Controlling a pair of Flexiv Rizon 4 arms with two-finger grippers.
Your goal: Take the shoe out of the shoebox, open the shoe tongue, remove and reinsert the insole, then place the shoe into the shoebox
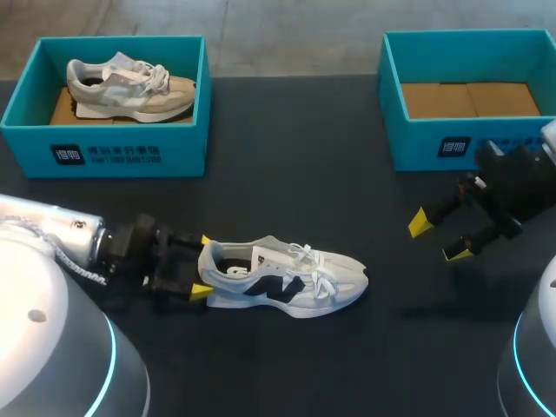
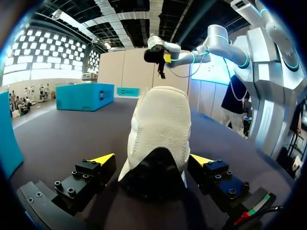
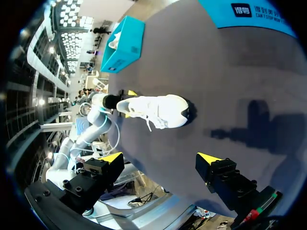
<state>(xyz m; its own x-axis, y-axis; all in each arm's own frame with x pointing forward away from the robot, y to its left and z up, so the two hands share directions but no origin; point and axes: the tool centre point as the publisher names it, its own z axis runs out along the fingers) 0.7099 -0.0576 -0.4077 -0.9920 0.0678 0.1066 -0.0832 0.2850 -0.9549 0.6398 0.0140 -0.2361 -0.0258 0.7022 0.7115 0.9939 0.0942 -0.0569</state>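
Shoe point(image 1: 287, 280) sits upright on the worktop point(image 1: 304, 191), well apart from the empty shoebox point(image 1: 469, 143), its heel between the parted fingers of my left tool point(image 1: 202, 267), seemingly unclamped, while my right tool point(image 1: 439, 237) hangs parted and empty; judged light, soft-uppered, best gripped at the stiffer heel.

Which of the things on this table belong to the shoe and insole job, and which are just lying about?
Job in hand:
white shoe on the table
left gripper, open around its heel
right gripper, open and holding nothing
empty shoebox, probably where the white shoe goes

Lying about:
other shoebox
beige shoe inside it
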